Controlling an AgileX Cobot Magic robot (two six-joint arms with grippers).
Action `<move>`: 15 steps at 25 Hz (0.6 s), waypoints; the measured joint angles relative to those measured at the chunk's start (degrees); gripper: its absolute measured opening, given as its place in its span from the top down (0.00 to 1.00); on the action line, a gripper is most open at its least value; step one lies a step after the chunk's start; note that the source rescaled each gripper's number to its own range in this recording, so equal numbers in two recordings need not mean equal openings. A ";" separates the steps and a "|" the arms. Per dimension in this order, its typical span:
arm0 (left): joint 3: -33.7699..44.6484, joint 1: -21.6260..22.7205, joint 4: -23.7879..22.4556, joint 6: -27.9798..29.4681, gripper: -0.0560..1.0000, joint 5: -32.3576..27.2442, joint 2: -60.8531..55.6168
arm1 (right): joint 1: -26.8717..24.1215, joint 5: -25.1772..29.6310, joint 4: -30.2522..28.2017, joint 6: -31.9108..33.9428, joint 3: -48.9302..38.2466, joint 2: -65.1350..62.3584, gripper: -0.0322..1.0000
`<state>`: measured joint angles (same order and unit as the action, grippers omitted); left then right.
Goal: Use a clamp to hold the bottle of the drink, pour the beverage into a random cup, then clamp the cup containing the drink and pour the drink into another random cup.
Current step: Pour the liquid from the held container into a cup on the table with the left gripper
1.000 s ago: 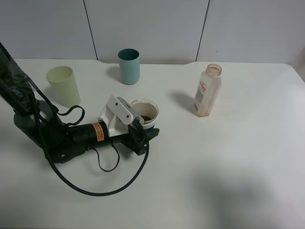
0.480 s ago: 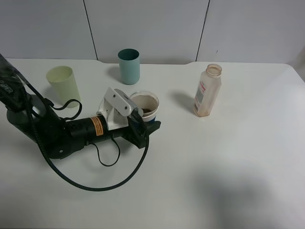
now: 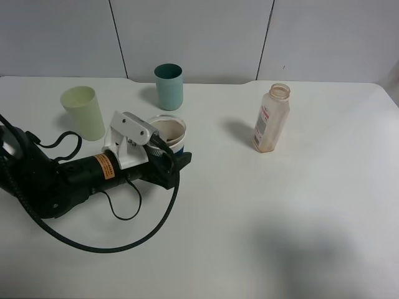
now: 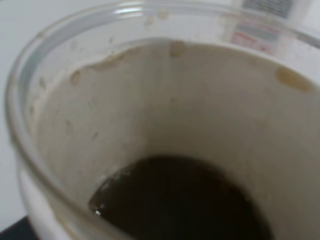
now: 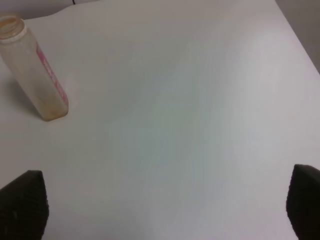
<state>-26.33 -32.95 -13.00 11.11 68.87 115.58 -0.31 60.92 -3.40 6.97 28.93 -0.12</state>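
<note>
white table: left gripper tight around banded cup, teal tumbler behind, right gripper wide, empty

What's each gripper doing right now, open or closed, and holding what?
Left gripper: closed on the blue-banded cup.
Right gripper: open, holding nothing.

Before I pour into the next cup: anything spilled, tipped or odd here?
No spill shows on the table; the bottle stands upright. Only oddity: brown drip marks high inside the blue-banded cup, above the beverage.
</note>
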 joint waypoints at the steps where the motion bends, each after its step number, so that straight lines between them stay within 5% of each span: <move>1: 0.72 0.41 0.29 -0.14 0.94 0.00 -0.50 | 0.00 0.00 0.00 0.00 0.00 0.00 0.00; 15: 7.50 15.42 0.08 -1.14 0.94 -0.01 -7.03 | 0.00 0.00 0.00 0.00 0.00 0.00 0.00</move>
<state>-18.83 -17.54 -12.92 9.97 68.86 108.54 -0.31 60.92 -3.40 6.97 28.93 -0.12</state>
